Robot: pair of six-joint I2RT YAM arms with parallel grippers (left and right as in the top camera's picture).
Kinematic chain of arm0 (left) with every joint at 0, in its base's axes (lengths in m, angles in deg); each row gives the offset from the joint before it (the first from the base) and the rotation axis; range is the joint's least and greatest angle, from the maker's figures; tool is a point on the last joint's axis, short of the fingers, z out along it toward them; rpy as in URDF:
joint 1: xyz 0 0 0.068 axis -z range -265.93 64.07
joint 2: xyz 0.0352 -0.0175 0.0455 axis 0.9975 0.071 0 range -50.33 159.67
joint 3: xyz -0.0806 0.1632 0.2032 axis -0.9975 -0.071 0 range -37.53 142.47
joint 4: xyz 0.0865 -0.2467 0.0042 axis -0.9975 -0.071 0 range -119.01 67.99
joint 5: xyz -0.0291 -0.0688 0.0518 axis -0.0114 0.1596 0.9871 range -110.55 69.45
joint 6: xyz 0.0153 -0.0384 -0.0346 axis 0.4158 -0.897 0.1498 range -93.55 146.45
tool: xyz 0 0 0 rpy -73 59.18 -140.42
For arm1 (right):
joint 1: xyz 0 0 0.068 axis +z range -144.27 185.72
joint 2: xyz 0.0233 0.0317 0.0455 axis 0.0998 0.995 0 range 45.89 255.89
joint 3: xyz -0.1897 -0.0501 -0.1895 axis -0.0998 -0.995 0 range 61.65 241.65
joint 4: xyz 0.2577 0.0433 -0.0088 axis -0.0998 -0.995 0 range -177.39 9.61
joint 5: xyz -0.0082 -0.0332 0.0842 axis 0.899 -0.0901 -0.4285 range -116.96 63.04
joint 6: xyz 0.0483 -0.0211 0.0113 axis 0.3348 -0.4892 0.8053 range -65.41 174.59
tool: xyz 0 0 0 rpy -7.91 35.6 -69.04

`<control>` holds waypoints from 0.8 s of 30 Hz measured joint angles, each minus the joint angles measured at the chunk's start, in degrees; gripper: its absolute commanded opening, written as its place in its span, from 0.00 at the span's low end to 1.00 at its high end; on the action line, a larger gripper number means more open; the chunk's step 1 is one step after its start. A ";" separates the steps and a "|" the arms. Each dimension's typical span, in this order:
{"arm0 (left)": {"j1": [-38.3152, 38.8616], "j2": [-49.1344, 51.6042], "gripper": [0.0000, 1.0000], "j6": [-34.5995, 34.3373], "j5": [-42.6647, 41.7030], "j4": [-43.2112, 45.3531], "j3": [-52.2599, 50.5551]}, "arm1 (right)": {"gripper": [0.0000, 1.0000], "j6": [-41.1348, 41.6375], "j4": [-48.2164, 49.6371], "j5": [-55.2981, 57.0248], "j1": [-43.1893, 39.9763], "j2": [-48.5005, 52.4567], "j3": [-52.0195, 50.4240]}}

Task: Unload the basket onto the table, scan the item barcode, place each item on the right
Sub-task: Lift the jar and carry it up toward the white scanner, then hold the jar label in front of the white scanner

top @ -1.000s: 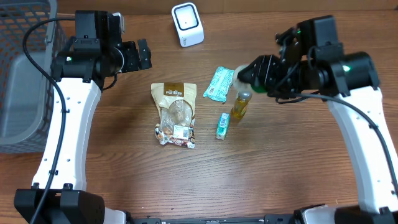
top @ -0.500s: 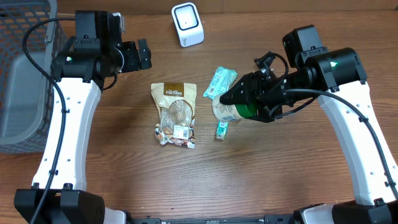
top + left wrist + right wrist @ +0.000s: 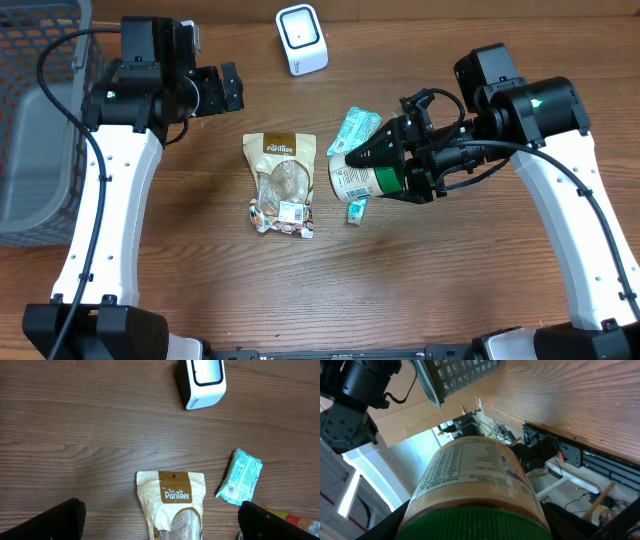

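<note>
From overhead, the right gripper [image 3: 388, 170] is clamping a green-lidded jar with a pale printed label [image 3: 356, 180], holding it on its side above the brown wooden table [image 3: 450, 290], just right of a brown stand-up snack pouch [image 3: 280, 183] and well below the white box-shaped scanner [image 3: 301, 38]. The left gripper [image 3: 228, 88] is hovering with its jaws wide apart beside a grey mesh basket [image 3: 30, 150]. The left wrist camera is looking down on the scanner [image 3: 201, 380], the pouch [image 3: 171, 505] and a teal foil packet [image 3: 241, 476], its black fingers [image 3: 47, 522] standing spread. The right wrist camera is showing the jar [image 3: 470, 477] filling the lower middle of the frame, label facing the lens, the table [image 3: 570, 400] tilting above.
</note>
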 measured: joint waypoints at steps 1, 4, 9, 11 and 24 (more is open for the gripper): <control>0.00 0.00 1.00 -0.02 0.00 0.00 0.00 | 0.14 0.13 0.00 -0.22 0.00 0.00 0.00; 0.00 0.00 1.00 0.00 0.00 0.00 0.00 | 0.15 0.63 1.11 -0.52 0.00 0.00 0.00; 0.00 0.00 1.00 0.00 0.00 -0.02 0.00 | 0.19 0.79 10.27 4.96 0.04 0.00 0.00; 0.00 0.00 1.00 -0.02 0.00 -0.02 0.00 | 0.19 0.81 15.76 14.80 0.13 0.00 0.00; 0.00 0.00 1.00 0.00 0.00 -0.02 0.00 | 0.03 -2.97 31.56 48.65 -0.33 1.09 4.44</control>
